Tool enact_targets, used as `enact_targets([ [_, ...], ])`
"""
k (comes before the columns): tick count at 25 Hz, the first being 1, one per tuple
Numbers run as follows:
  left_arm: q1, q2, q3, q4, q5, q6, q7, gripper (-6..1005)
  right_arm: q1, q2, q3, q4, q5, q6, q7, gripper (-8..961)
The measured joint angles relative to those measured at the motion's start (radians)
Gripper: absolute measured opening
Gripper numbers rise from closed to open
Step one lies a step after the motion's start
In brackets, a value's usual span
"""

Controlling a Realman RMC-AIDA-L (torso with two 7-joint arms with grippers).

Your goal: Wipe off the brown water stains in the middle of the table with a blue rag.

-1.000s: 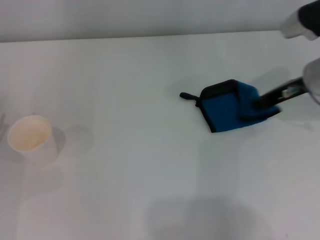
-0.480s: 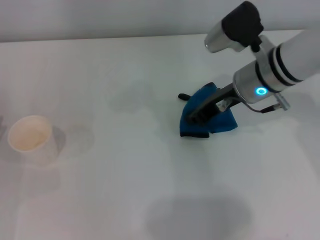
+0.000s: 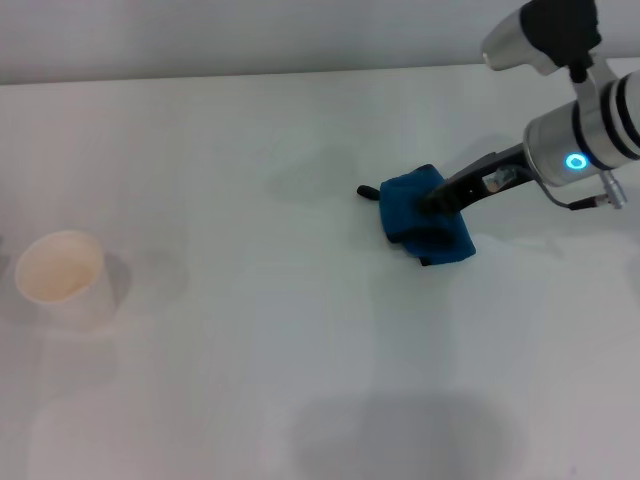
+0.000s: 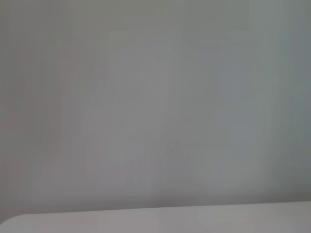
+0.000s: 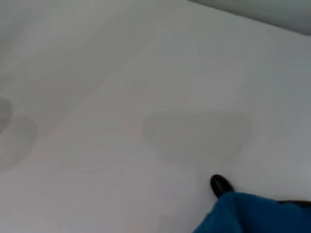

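1. Right gripper (image 3: 432, 203): we see its dark fingers clamped on the blue rag (image 3: 425, 215), pinning the bunched cloth against the table (image 3: 300, 330) right of centre. The arm reaches in from the right edge, a blue ring light glowing on its wrist.
2. Change over the last second: the rag lay fairly flat and reached farther right; half a second ago its right side had been folded over to the left; now it lies in the same place, folded over. We read this as a fold of the cloth under way.
3. Stain: no tan blotch shows in the head view. In the right wrist view we see only faint grey patches ahead of the rag (image 5: 252, 213) and its black loop tab (image 5: 221, 185); we cannot tell whether these are residue or shadow. Our judgement: the fold is largely done or nearly so.
4. Surroundings: a white paper cup (image 3: 60, 280) stands well apart at the left, clear of the arm's path. Nothing lies between rag and table centre.
5. Left gripper: not in view; its wrist camera shows only blank wall and a strip of table edge.
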Motion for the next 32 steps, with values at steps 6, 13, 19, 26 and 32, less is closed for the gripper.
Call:
enact_targets([
  [6,-0.006,0.000,0.000,0.000,0.001,0.000,0.000,876,-0.010,0.002,0.020,0.010,-0.001,0.007,-0.020,26],
  [13,-0.004,0.000,0.000,0.000,0.001,0.000,0.000,876,-0.026,0.005,0.026,-0.001,0.007,0.020,-0.036,26],
  [19,-0.001,0.000,0.000,0.000,0.001,0.019,0.000,876,-0.028,0.005,0.084,-0.003,0.053,0.085,-0.081,304],
  [26,-0.006,0.000,0.000,0.000,0.000,0.023,0.000,877,-0.072,0.005,0.156,-0.086,0.075,0.107,-0.093,403],
  [32,-0.002,0.000,0.000,0.005,0.001,0.022,0.000,877,-0.131,0.001,0.279,-0.188,0.075,0.160,-0.092,403],
])
